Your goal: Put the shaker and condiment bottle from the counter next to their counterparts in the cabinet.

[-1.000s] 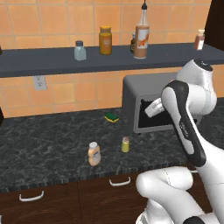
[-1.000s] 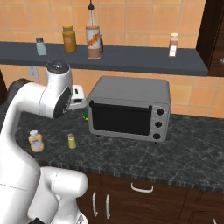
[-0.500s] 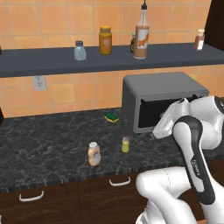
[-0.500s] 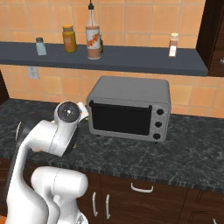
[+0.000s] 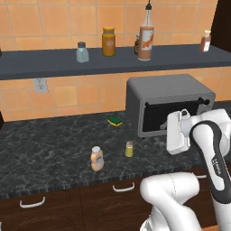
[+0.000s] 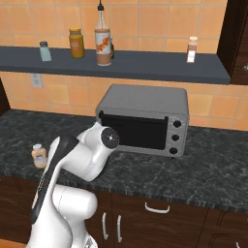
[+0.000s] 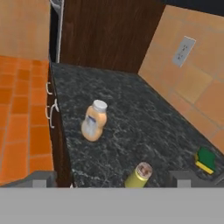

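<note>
The yellow-green shaker (image 5: 129,149) stands on the black counter (image 5: 45,153), with the peach condiment bottle (image 5: 96,158) a little to its left. In the hand view the condiment bottle (image 7: 94,121) is upright ahead and the shaker (image 7: 138,175) is close in. My gripper (image 7: 113,183) is open, fingertips (image 7: 41,179) wide apart, holding nothing. My white hand (image 5: 177,134) hovers right of the shaker, in front of the toaster oven. On the cabinet (image 5: 45,67) stand the pale glass shaker (image 5: 82,52) and the tall sauce bottle (image 5: 145,36). My arm hides the yellow-green shaker in the right base view, beside the condiment bottle (image 6: 39,156).
A grey toaster oven (image 5: 169,108) sits on the counter right of the shaker. A green sponge (image 5: 115,120) lies by the wall. An amber jar (image 5: 108,41) and a small bottle (image 5: 205,40) also stand on the shelf. Drawers with white handles (image 5: 31,203) run below.
My arm has folded down from toaster-top height toward the counter, and the hand now sits lower. The bottles have not moved.
</note>
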